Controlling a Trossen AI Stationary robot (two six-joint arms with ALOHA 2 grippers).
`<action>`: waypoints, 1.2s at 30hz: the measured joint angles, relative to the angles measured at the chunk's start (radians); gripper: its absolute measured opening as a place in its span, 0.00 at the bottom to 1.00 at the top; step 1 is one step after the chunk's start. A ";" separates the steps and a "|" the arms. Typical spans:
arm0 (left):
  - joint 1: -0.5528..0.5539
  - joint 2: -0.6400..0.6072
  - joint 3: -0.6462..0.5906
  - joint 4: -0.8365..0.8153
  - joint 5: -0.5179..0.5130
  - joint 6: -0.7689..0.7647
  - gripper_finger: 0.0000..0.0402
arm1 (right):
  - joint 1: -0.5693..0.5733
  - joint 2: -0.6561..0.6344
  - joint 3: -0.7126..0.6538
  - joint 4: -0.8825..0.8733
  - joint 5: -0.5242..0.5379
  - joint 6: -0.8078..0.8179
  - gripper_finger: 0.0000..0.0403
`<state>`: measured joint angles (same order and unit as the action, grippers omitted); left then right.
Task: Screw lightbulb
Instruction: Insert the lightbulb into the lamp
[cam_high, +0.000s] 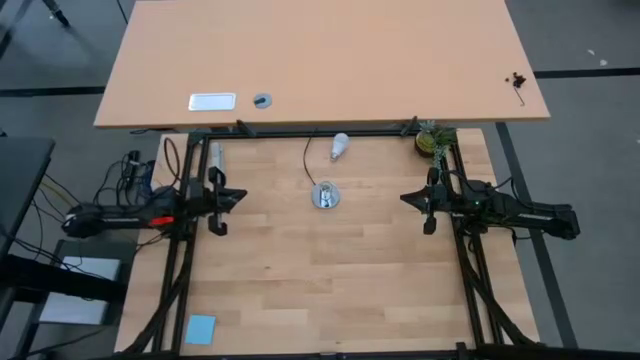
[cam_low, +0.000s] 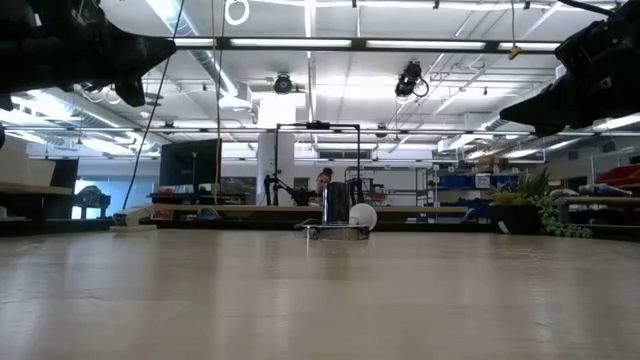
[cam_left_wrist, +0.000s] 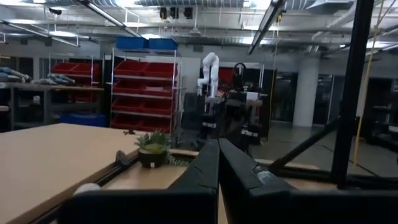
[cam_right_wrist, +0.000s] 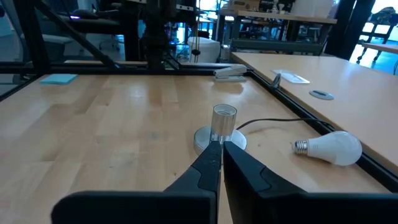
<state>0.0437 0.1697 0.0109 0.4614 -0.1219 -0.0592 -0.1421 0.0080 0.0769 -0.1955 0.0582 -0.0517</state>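
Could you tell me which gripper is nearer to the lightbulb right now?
Right, slightly. The lightbulb lies at the table's far edge; the right gripper waits to its right, the left gripper farther off on the other side.

The scene is bright and evenly lit. The light comes from long white ceiling tube lamps (cam_low: 300, 43), which show in the low view as strong glare and wash out the roof around them. The pale wooden table (cam_high: 330, 280) has only soft, weak shadows in the high view. In the low view its near surface is blurred and has a dull shine, while the far room is sharper. The dark arms there are almost black silhouettes against the lamps. In both wrist views the near dark fingers (cam_right_wrist: 208, 165) are out of focus. The white pear-shaped lightbulb (cam_right_wrist: 329, 148) looks slightly overexposed.
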 joint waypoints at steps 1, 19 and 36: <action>0.000 0.023 0.000 0.030 0.000 -0.004 0.02 | 0.000 0.000 0.000 0.000 0.000 0.000 0.07; 0.000 0.705 0.311 0.089 -0.197 -0.216 0.23 | 0.000 0.000 0.000 0.000 0.000 0.000 0.07; 0.020 1.405 0.771 0.073 -0.406 -0.155 0.27 | 0.000 0.000 0.000 0.000 0.000 0.000 0.06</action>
<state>0.0638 1.5748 0.7821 0.5349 -0.5274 -0.2142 -0.1417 0.0081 0.0765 -0.1955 0.0582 -0.0517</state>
